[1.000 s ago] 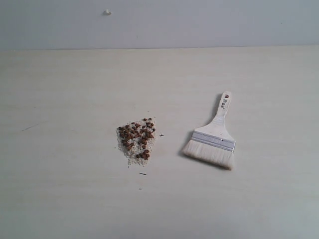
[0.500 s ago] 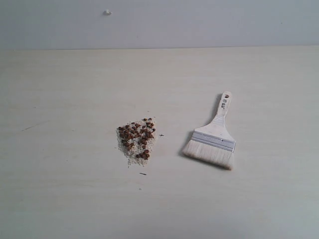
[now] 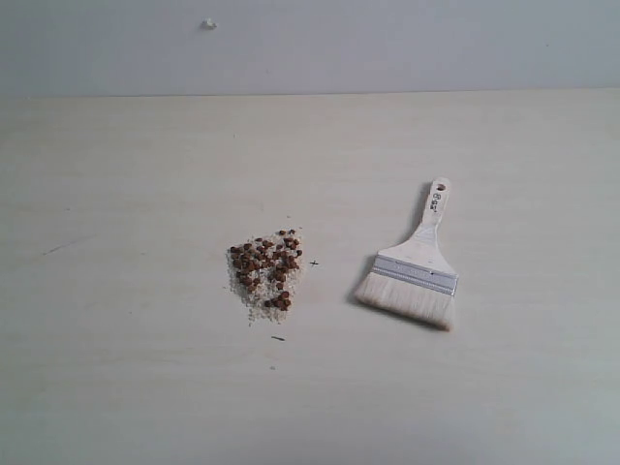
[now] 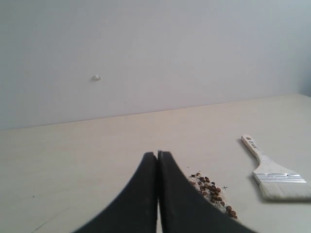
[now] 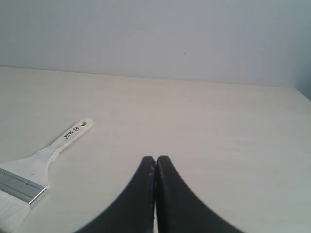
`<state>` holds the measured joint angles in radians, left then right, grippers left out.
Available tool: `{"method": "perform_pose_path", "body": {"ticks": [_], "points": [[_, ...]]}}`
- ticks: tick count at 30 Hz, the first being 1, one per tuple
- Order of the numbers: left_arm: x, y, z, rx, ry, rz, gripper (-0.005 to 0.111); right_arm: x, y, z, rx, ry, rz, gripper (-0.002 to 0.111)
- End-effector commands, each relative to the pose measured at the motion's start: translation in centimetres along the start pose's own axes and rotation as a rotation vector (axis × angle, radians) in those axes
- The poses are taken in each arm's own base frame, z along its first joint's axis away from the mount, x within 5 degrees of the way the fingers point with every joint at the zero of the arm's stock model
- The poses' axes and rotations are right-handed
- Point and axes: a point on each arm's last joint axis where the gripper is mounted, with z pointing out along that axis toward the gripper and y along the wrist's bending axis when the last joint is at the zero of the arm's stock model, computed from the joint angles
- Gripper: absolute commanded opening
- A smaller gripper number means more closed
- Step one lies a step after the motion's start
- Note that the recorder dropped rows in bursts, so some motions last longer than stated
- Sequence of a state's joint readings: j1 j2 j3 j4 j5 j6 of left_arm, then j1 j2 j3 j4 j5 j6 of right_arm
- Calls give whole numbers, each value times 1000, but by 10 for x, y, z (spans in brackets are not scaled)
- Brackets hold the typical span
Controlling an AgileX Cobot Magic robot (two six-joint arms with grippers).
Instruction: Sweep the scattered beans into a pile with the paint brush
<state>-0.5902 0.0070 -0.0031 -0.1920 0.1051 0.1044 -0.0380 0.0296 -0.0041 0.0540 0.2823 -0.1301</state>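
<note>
Reddish-brown beans (image 3: 266, 265) lie among pale crumbs in one compact pile (image 4: 212, 190) near the table's middle. To its right the paint brush (image 3: 415, 266) lies flat, its bristles toward the front and its holed wooden handle (image 5: 68, 135) pointing back. Neither gripper shows in the exterior view. My left gripper (image 4: 157, 154) is shut and empty, with the pile just past its black fingers (image 4: 178, 194). Shut and empty too is my right gripper (image 5: 155, 158).
The pale wooden table (image 3: 136, 174) runs back to a plain grey wall (image 3: 387, 44) that carries a small white knob (image 3: 208, 23). A tiny cross mark (image 3: 313, 263) and a short dark speck (image 3: 278, 338) sit on the table near the pile.
</note>
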Motion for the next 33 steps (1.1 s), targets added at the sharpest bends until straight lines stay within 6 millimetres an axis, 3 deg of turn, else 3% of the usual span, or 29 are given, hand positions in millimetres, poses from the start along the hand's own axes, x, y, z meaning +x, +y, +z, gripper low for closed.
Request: {"method": "perform_pose_path", "body": {"ticks": [1, 9, 22, 33], "points": [[1, 0, 0, -2, -5, -2, 0, 1, 0, 0, 9, -6, 0, 0], [0, 4, -1, -68, -13, -3, 0, 1, -1, 0, 10, -5, -3, 0], [-1, 19, -3, -338, -37, -7, 0, 1, 0, 0, 9, -6, -1, 0], [-1, 19, -4, -348, -38, -8, 0, 1, 0, 0, 8, -6, 1, 0]]}}
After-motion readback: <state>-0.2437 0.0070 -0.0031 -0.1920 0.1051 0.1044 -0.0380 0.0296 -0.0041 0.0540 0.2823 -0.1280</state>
